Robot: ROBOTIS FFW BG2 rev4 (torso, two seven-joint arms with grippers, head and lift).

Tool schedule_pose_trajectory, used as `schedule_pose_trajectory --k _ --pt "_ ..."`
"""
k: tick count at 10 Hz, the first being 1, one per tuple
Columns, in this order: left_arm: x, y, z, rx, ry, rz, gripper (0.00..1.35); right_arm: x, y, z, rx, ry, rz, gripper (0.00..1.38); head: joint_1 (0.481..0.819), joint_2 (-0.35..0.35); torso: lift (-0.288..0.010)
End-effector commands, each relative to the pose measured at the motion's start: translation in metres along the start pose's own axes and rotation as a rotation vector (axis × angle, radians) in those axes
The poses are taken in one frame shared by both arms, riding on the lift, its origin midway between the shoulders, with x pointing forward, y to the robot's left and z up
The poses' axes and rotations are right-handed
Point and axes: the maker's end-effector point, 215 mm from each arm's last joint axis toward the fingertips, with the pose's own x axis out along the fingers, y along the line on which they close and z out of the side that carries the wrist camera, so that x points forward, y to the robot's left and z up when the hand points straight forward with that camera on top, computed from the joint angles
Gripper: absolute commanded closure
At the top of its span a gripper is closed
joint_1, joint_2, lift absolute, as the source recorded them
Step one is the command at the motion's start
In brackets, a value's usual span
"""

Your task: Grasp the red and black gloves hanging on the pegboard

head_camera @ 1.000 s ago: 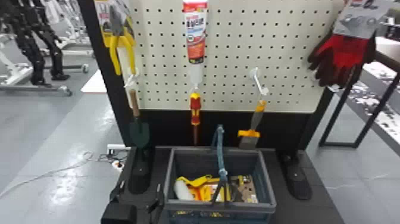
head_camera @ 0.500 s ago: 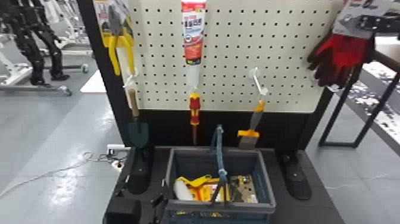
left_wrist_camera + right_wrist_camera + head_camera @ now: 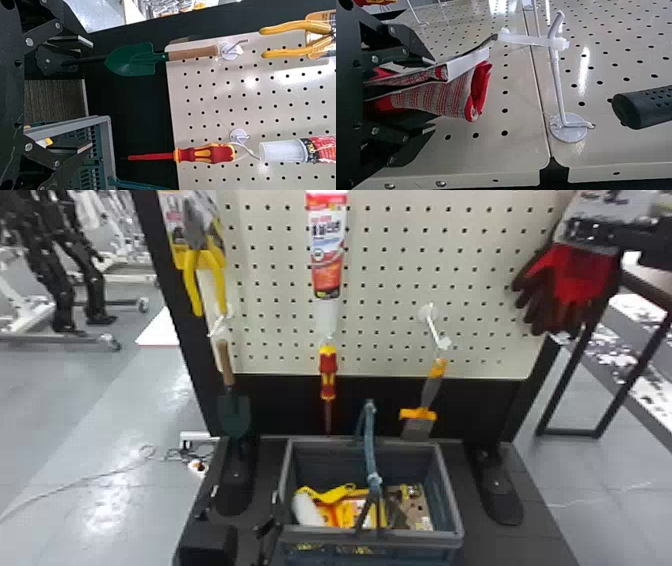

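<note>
- Two flat black fingers of the left gripper stand wide apart with nothing between them, low beside the crate.
- Close by, we see that grey plastic crate, with slatted walls and yellow tools lying inside.
- Behind it, the cream perforated pegboard carries a green trowel with a wooden handle, yellow-handled pliers, a red and yellow screwdriver, a flat-bladed scraper and a white tube. The tube has a red label, and we cannot read its print.
- Farthest off, high at the pegboard's right edge, the red and black gloves hang with their fingers down.
- We see the right gripper closing on their ribbed knit cuffs and pale card header, just beside a white wire hook.
- The header's white plastic tab touches that hook near its tip.
</note>
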Motion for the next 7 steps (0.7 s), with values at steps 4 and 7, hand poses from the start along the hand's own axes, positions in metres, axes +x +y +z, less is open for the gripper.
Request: schedule_pose_trajectory --k 4,7 --pt "0.0002 0.0001 0.0002 -0.002 -0.001 -0.001 0.39 -0.001 0.0013 -0.0013 0.012 -0.011 0.007 1.3 0.549 0.0 -0.1" --pt "0.0001 0.0004 0.0 0.0 -0.001 -0.002 0.39 -0.003 0.0006 -0.0015 0.019 -0.016 0.006 1.3 0.549 0.0 -0.1"
